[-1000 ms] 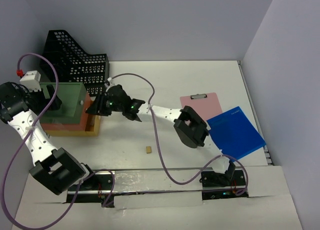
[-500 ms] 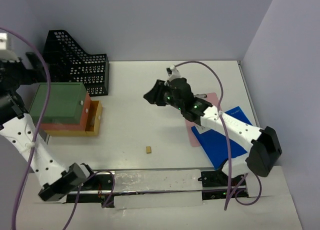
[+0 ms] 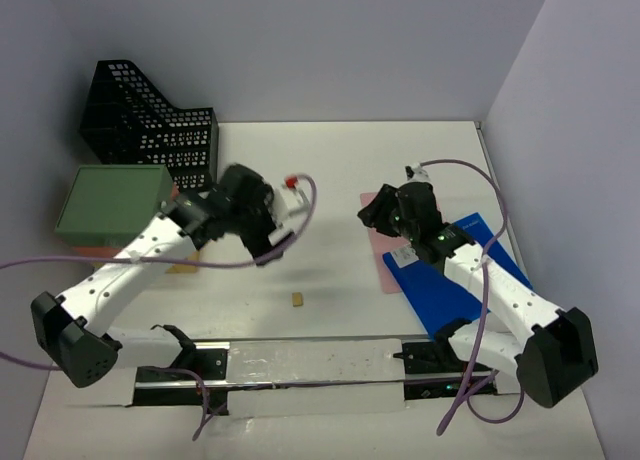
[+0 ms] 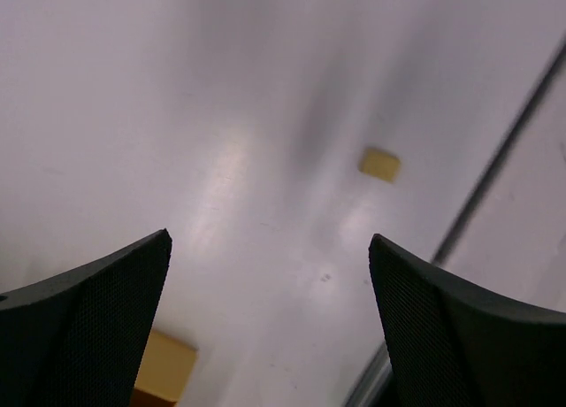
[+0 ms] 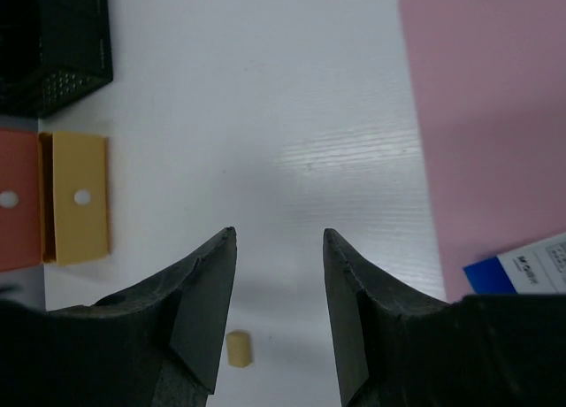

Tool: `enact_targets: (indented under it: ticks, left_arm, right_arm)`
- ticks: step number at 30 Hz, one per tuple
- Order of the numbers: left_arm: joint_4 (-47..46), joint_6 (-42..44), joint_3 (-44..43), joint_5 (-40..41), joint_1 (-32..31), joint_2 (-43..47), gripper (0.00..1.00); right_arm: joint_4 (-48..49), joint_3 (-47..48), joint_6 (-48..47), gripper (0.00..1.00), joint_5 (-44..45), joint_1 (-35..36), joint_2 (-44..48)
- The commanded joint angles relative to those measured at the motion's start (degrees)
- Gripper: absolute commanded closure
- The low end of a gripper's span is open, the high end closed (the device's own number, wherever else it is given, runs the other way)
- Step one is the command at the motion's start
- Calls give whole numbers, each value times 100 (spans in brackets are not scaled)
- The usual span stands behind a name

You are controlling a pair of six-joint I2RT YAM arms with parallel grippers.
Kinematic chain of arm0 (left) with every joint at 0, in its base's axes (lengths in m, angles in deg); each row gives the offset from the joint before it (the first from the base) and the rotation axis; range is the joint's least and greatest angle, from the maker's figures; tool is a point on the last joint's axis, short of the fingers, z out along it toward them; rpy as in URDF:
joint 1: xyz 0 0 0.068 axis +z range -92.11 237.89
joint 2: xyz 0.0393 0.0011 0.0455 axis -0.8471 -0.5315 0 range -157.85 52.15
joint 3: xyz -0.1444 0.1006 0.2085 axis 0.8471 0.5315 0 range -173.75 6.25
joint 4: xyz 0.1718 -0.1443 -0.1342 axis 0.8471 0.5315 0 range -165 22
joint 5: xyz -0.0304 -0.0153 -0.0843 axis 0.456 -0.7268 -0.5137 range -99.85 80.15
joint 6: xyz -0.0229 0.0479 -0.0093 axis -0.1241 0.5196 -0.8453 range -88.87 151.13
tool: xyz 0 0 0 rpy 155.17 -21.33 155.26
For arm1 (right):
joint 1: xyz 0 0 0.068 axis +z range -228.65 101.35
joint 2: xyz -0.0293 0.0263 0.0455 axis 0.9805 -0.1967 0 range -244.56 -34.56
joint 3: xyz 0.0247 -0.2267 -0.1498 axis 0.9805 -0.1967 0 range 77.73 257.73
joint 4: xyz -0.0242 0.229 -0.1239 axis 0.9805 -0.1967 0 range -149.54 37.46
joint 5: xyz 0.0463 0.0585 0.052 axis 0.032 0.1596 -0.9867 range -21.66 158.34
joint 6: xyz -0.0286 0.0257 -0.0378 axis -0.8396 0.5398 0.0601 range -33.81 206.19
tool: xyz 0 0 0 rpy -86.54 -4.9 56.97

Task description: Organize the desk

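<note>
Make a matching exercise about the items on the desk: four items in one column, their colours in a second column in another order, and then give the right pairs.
Column one:
1. mesh file rack
2. clipboard
3. small block
4. folder

Column two:
A. pink
B. blue
C. black
D. tan

Right pairs: 1-C, 2-A, 3-D, 4-B.

Nothing legible anywhere; the white label (image 5: 535, 264) on the blue folder (image 5: 482, 274) bears print — too small to read.
</note>
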Motion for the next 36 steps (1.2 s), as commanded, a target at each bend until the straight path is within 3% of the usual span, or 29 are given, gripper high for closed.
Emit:
enact_targets:
  ticks: [1, 7, 12, 18, 30, 33, 36]
  left_arm:
    - [-648, 545, 1099, 177, -1397, 91, 1]
    - [-1548, 156, 1698, 104, -2084, -655, 1]
    - [-2102, -58, 1871, 443, -2121, -1113, 1]
    - [-2669, 347, 2320, 954, -2178, -1331, 1]
    - [-3004, 468, 2567, 1258, -2270, -1540, 1]
    - [-3078, 496, 2539, 1455, -2270, -1691, 5]
    - [-3075, 491, 2593, 1381, -2270, -1728, 19]
  right_arm:
    - [-45, -433, 142, 48, -35, -345, 461]
    - [-138, -529, 56, 49, -2, -411, 541]
    - [-99, -511, 10, 49, -43, -419, 487]
    - [-107, -533, -43, 49, -39, -414, 496]
    - [57, -684, -14, 49, -73, -428, 391]
    - [104, -678, 1, 49, -202, -428, 337]
    - [95, -714, -25, 49, -139, -420, 382]
